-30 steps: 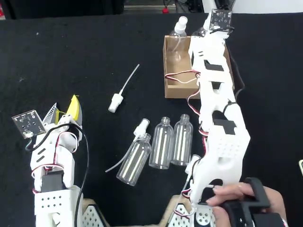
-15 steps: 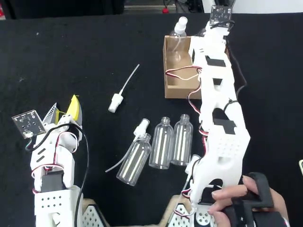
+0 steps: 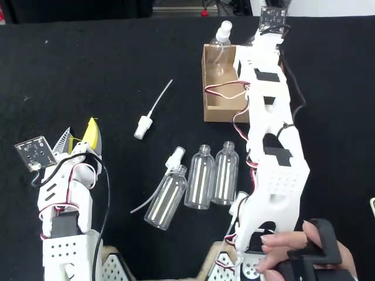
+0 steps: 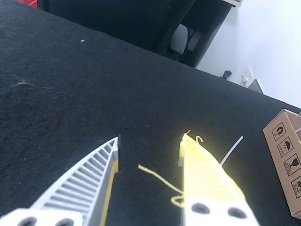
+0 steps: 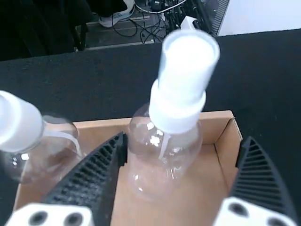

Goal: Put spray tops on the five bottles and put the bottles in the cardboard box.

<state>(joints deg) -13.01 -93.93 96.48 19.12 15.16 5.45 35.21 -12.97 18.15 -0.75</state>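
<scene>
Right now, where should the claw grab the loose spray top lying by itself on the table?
The spray top lies flat on the table, so probably come straight down from above and pinch its chunky white head; the thin tube looks too skinny to hold well.

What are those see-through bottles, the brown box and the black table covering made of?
The bottles are likely clear plastic, glossy: the dark table shows through them and they carry bright highlights, though glass can't be ruled out. The box is plain brown cardboard, matte, with raw cut edges. The table covering seems to be black felt-like fabric, matte and flecked with lint.
</scene>
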